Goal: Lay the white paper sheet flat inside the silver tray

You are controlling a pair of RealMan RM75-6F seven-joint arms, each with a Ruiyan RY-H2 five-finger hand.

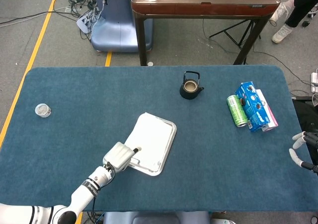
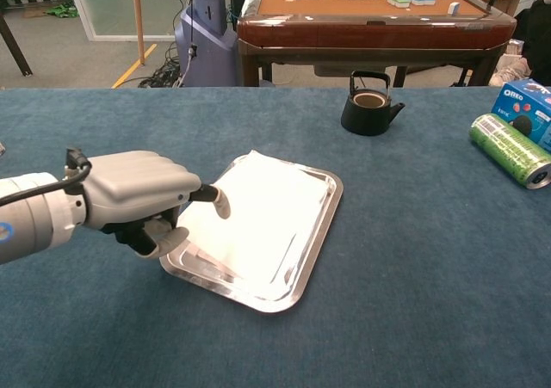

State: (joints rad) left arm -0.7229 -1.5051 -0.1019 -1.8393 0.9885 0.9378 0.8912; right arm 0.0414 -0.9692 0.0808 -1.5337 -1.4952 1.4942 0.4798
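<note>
The white paper sheet lies in the silver tray at the table's near middle; its left edge reaches over the tray's left rim. My left hand is at the tray's near-left corner. One finger is stretched out and hovers just above the sheet's left part, the others are curled in, and the thumb sits by the rim. My right hand hangs at the table's far right edge with fingers apart and nothing in it.
A black teapot stands behind the tray. A green can and a blue box lie at the right. A small round jar sits far left.
</note>
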